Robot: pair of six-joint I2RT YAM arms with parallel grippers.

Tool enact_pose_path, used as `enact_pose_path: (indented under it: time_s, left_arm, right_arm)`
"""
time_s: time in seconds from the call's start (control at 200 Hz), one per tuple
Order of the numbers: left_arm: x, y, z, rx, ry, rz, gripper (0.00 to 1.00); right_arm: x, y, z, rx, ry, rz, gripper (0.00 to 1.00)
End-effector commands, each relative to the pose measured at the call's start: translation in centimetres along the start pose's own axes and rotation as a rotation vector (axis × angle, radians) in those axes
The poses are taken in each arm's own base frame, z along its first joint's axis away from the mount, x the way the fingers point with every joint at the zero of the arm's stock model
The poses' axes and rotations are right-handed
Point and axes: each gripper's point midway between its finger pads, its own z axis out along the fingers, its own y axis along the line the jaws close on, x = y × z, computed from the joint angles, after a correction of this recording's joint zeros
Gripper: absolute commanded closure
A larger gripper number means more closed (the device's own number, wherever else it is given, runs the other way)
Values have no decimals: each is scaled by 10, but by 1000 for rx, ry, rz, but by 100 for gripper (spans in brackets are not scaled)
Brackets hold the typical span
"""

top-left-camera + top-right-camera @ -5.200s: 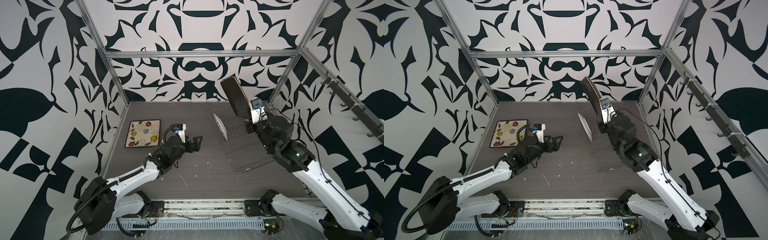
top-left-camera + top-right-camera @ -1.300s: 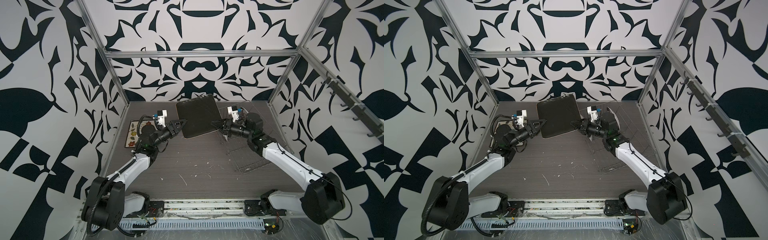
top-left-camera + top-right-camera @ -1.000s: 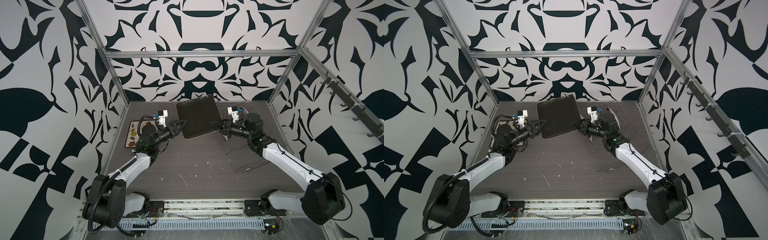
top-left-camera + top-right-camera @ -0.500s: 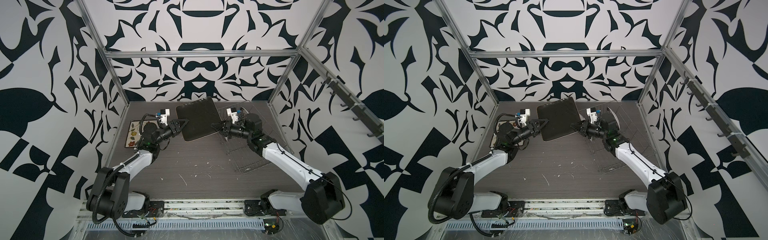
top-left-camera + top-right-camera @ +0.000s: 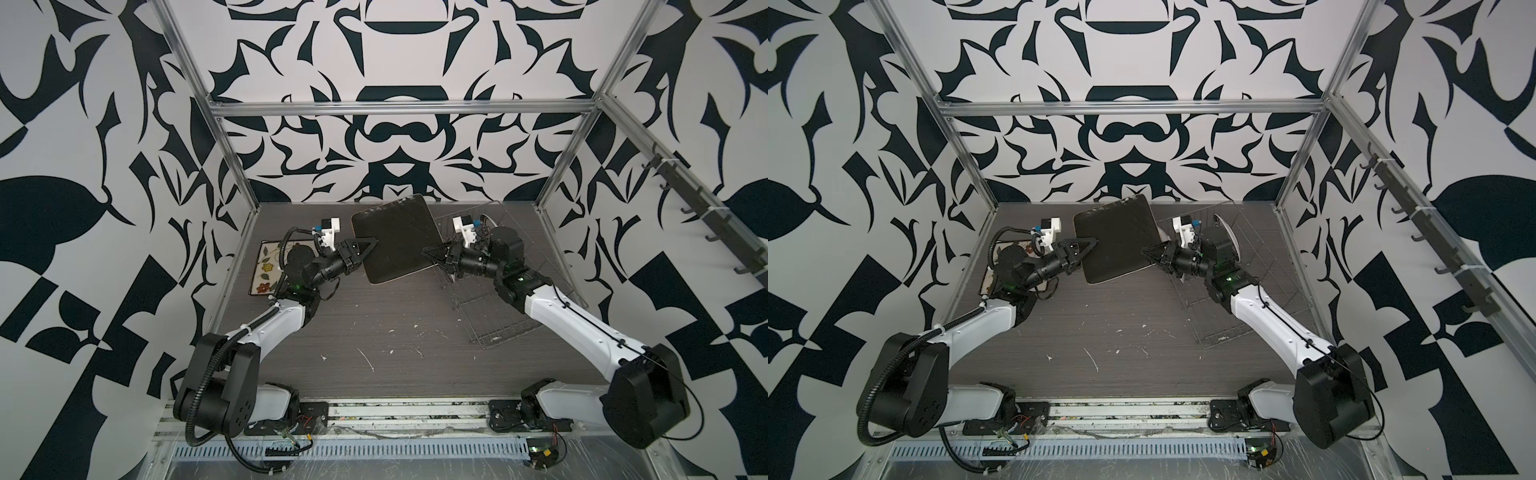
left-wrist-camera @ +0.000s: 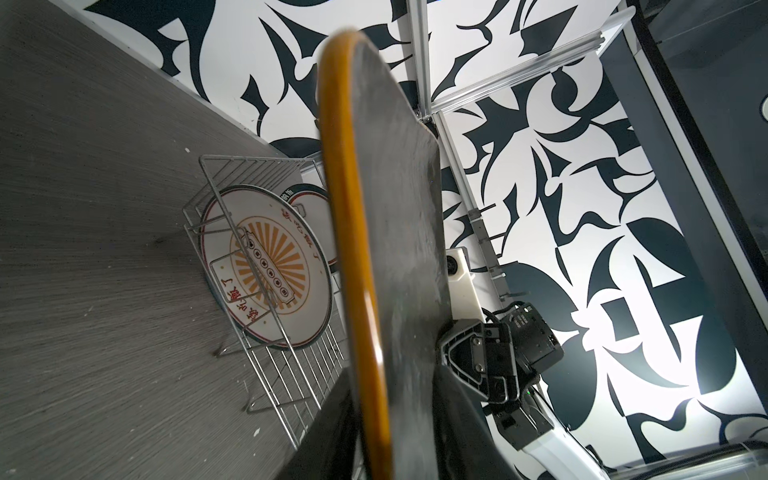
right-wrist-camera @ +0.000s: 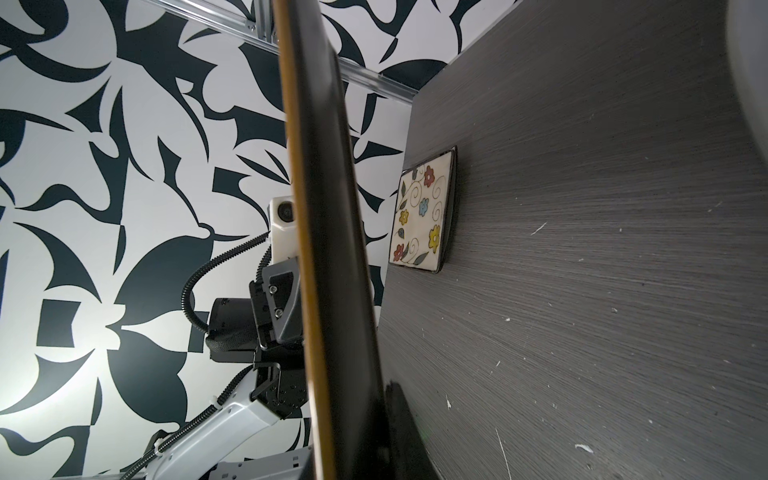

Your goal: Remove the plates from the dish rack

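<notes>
A glossy black square plate (image 5: pixel 395 239) (image 5: pixel 1117 241) hangs in the air over the back of the table, tilted, between both arms. My right gripper (image 5: pixel 424 251) (image 7: pixel 353 395) is shut on its right edge. My left gripper (image 5: pixel 368 249) (image 6: pixel 390 374) straddles its left edge, one finger on each face. A thin slit shows beside the orange rim, so I cannot tell if the jaws press. The wire dish rack (image 5: pixel 498 324) (image 6: pixel 291 374) stands at the right with two round white plates (image 6: pixel 266 266) upright in it. A flowered square plate (image 5: pixel 266 270) (image 7: pixel 422 216) lies flat at the left.
The dark wood-grain table (image 5: pixel 395 332) carries small white specks near the front. Patterned walls and aluminium posts (image 5: pixel 232 174) close the back and sides. The right forearm (image 5: pixel 561 320) crosses over the rack's front half.
The right gripper has carried the black plate from above the rack to the middle. Over the last second the left jaws have narrowed around its left edge; the plate has barely moved.
</notes>
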Motion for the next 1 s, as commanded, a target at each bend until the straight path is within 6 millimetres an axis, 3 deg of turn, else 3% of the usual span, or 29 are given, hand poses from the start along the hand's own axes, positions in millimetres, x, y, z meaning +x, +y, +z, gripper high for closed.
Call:
enact_pose_path:
  time_s: [0.0, 0.44, 0.48, 0.635, 0.815, 0.85, 0.995]
  left_arm:
    - [-4, -13, 2, 41, 2, 35, 71]
    - [-6, -10, 2, 41, -9, 32, 100]
    - [-7, -10, 2, 41, -19, 35, 100]
    - [-14, -8, -2, 29, -66, 25, 100]
    - [-28, -11, -8, 29, -136, 22, 100]
    - [-31, -12, -9, 29, -146, 24, 100]
    - [-38, -16, -12, 33, -178, 32, 100]
  right_arm:
    - [-22, 105, -25, -260, -93, -260, 100]
    - [-21, 95, -23, -236, -104, -260, 100]
    - [-23, 93, -23, -228, -116, -262, 92]
    - [-20, 89, -23, -181, -89, -282, 45]
    - [-19, 85, -28, -134, -92, -292, 24]
    - [-18, 85, -30, -128, -95, -296, 13]
    - [-22, 83, -34, -95, -103, -309, 10]
